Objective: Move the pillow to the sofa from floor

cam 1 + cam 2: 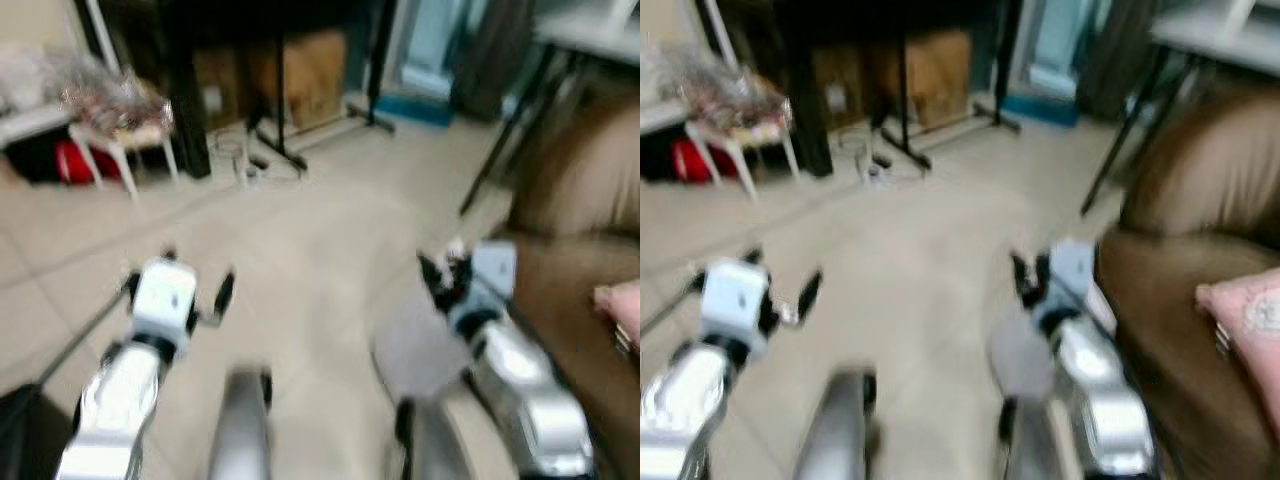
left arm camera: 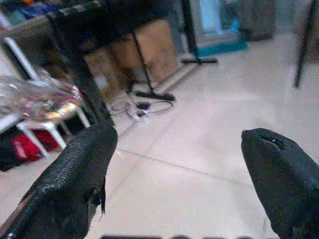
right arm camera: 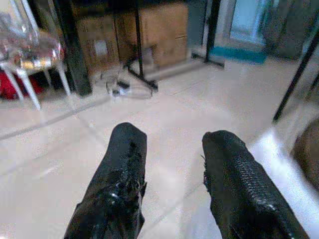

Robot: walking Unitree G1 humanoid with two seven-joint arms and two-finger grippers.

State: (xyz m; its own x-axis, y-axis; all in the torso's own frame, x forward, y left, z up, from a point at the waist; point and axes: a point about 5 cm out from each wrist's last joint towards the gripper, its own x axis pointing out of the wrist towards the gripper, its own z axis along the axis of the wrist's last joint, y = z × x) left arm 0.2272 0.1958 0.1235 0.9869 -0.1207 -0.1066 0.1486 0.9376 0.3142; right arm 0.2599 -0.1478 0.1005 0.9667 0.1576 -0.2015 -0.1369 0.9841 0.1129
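Head views are motion-blurred. The pink fabric pillow (image 1: 1250, 315) lies on the seat of the brown sofa (image 1: 1200, 190) at the right of the scene, clear of the floor; only its left end is in frame, and its markings are too blurred to read.

The left gripper (image 1: 185, 285) is held out over the pale tiled floor (image 1: 320, 230) at the near left. In the left wrist view its two black fingers (image 2: 75, 174) stand wide apart with bare tile between them, holding nothing.

The right gripper (image 1: 1030, 275) is held out at the near right, just beside the sofa's front edge. In the right wrist view its fingers (image 3: 122, 169) are parted by a narrower gap, also holding nothing, with floor tile visible between them.

Far side of the room: brown cardboard boxes (image 1: 310, 75) sit under a dark table, with a black metal stand (image 1: 280, 110) in front of them and a loose coil of cable (image 1: 250, 160) on the tiles beside its foot. At the far left a white-legged stool (image 1: 125, 140) carries crinkled clear plastic wrapping; a red object (image 1: 75, 165), too blurred to identify, sits beneath it.
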